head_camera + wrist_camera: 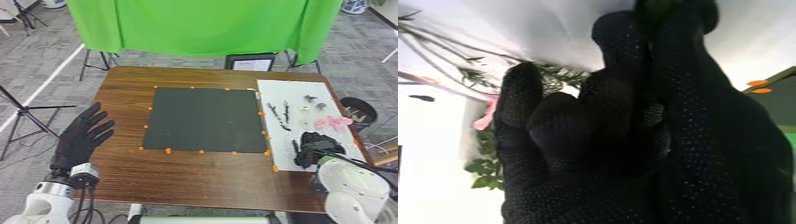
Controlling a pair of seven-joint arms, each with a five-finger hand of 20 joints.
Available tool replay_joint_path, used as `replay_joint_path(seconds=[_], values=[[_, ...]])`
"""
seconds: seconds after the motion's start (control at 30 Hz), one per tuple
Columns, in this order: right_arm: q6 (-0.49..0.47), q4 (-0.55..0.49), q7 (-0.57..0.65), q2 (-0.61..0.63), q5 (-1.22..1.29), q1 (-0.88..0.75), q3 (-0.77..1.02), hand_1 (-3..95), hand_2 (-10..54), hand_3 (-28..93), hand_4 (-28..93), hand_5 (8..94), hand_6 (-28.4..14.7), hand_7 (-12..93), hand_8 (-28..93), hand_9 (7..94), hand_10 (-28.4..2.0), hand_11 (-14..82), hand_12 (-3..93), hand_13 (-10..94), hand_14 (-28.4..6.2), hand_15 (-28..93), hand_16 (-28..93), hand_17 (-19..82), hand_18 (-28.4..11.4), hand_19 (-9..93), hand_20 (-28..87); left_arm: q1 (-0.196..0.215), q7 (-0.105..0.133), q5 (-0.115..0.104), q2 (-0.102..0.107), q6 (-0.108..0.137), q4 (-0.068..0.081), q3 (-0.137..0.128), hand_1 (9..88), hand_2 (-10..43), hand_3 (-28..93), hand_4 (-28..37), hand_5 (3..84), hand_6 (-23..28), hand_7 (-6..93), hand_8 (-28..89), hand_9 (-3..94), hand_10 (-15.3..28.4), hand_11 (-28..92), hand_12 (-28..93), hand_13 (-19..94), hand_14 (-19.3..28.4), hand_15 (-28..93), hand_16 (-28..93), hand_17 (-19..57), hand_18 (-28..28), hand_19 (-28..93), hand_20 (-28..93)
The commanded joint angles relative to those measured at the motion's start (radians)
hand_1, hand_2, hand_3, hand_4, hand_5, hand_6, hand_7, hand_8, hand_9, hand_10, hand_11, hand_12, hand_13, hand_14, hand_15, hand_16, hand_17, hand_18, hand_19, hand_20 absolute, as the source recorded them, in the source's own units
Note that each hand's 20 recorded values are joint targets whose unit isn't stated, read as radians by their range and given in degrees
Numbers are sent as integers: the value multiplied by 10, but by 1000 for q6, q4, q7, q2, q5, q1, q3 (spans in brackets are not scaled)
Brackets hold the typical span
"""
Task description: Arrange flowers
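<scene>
In the head view my right hand (320,148) is low over the white board (289,162), near the table's right edge, below the pink flowers (333,122). Dark twigs (280,116) lie further up the board. My left hand (78,140) is open beside the table's left edge, fingers straight. In the right wrist view my right hand (602,170) is curled, with a dark green sprig (656,12) between its fingertips and thumb; most of the sprig is hidden. Past the glove show thin stems (451,47), a pink petal (485,119) and green leaves (484,172).
A dark square mat (206,120) ringed by orange markers lies mid-table. Small grey pieces (321,106) rest on the white board's upper part. A black bin (359,111) stands off the right edge, and a green cloth (204,27) hangs beyond the far edge.
</scene>
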Motion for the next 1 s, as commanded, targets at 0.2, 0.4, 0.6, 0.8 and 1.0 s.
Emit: replay_joint_path(seconds=[0.2,0.4,0.6,0.8,1.0], values=[[53,98,-111,-30,112,-112,-68,524,-95,680,-283,809,26,386,74,829,-85,601,448,759,-76,795,373,324,-177,814,340,4,-13,-5,-6,-2,-2,1,242,-59,700,-283,257,36,191,-107,220,115,188,173,184,162,322,-3,-91,216,405,100],[261,104,-137,-38,195,-153,-30,405,-94,899,-229,723,2,514,240,792,-87,677,510,733,-91,836,412,300,-181,808,382,3,-11,-6,-5,-1,-1,-1,241,-58,701,-283,257,37,191,-107,220,116,188,173,184,162,322,-3,-91,216,406,100],[401,82,-168,-33,232,-147,17,303,-8,930,-103,665,-15,652,326,771,-85,793,512,712,-105,913,407,292,-184,812,396,3,-9,-7,-2,0,0,-3,239,-57,703,-283,258,37,191,-107,221,115,188,173,184,162,323,-3,-91,216,406,100],[489,33,-182,-23,213,-142,67,291,-5,932,-63,673,-22,662,333,776,-87,812,511,712,-108,930,408,294,-186,817,399,5,-6,-5,-2,0,-2,-6,239,-57,703,-283,258,37,190,-107,221,116,187,173,184,162,322,-3,-91,216,406,100],[374,-23,-135,-26,173,-122,109,293,-15,932,-53,681,-26,653,342,779,-87,815,510,714,-111,932,415,296,-187,820,400,7,-7,-5,-3,0,-3,-6,238,-56,703,-283,258,37,190,-106,221,115,188,174,185,163,323,-3,-91,217,407,100]])
